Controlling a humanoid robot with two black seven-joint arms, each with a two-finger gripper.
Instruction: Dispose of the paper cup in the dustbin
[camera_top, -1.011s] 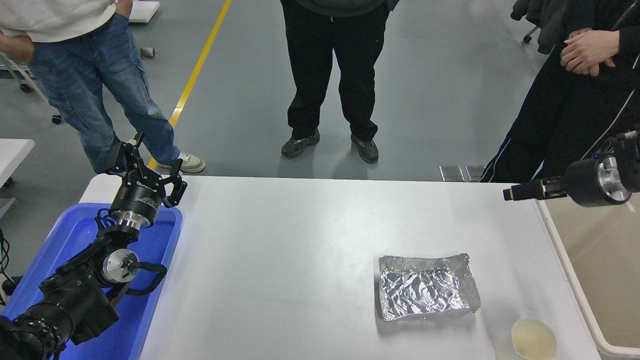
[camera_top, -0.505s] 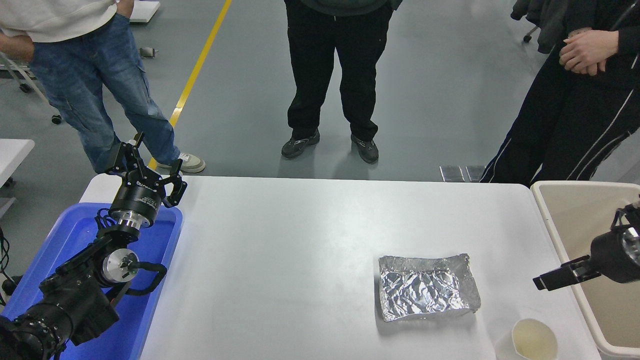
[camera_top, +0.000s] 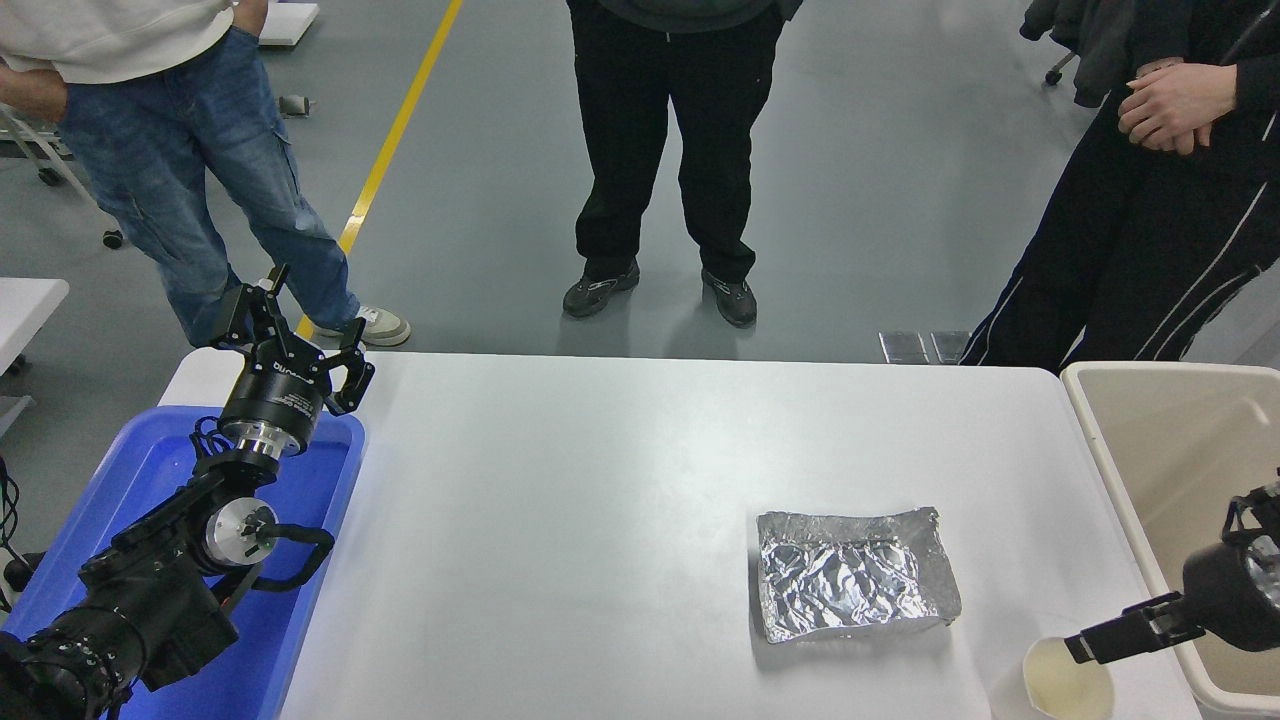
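The paper cup (camera_top: 1068, 678) stood upright at the near right corner of the table (camera_top: 600, 480), mouth up, its cream inside showing and apparently empty. The dustbin (camera_top: 1110, 470) sat just beside the table's right edge, close to the cup. A crumpled foil tray (camera_top: 855, 572) lay a little to the cup's left and farther back, apart from it.

The right gripper (camera_top: 1085, 645) reached in from the right edge, its tip right at the cup's rim on the bin side. From this view only 1 dark finger (camera_top: 1110, 636) was plain, so I could not tell whether the jaws were spread or closed, nor whether they already touched the rim. The left gripper (camera_top: 290, 340) was parked over the blue tub (camera_top: 150, 470) at the lower left, its fingers spread and holding nothing.

The cup looked very light and thin-walled, likely to tip or skid at a nudge and to crumple under a hard squeeze. The rolled rim seemed its stiffest part, so a gentle pinch across the wall just at the rim, 1 finger inside and 1 outside, was probably the safest hold.
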